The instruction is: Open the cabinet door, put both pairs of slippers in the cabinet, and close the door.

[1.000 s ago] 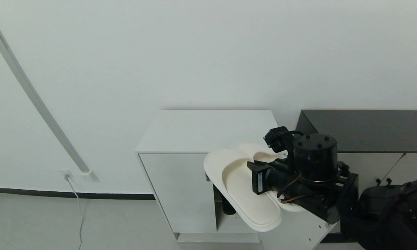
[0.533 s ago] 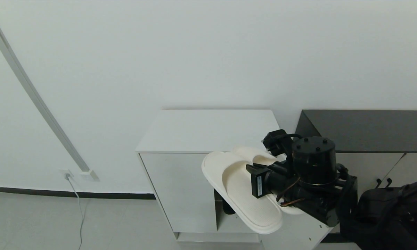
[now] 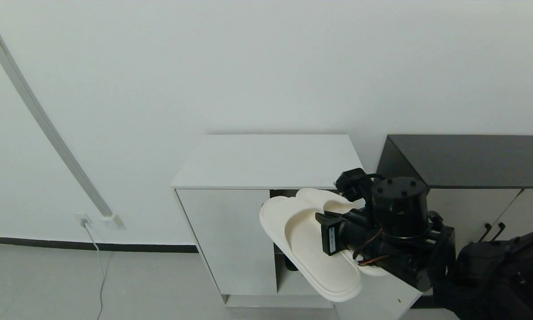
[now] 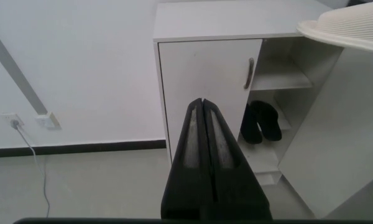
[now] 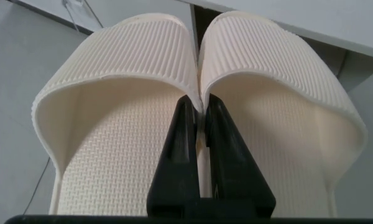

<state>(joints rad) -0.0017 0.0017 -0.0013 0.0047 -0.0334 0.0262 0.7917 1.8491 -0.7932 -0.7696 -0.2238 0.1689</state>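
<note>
From the head view I saw the right gripper point(image 5: 198, 109) clamped on the inner edges of the cream slippers point(image 3: 311, 249), holding the two side by side. They hung right of centre in the lower half of the frame, tilted, toes toward the white cabinet point(image 3: 266, 160). The pair covered much of the cabinet's open right half. Whether the toes touched the cabinet's top edge I could not tell. The open door point(image 3: 373, 306) stood out at the bottom right of the frame, beneath the arm. The left door point(image 3: 226, 240) was closed and covered the other half. The left wrist view showed the left gripper point(image 4: 202, 102) with its fingers pressed together and nothing between them, facing that closed door. Past its handle point(image 4: 249, 73), a pair of black slippers point(image 4: 261, 121) lay on a low shelf inside the opening. A dark-topped sideboard point(image 3: 471, 160) stood just beside the cabinet, at centre right. At lower left were a wall socket point(image 3: 83, 219) and its cable point(image 3: 101, 275), under a slanting grey conduit point(image 3: 40, 120)
</note>
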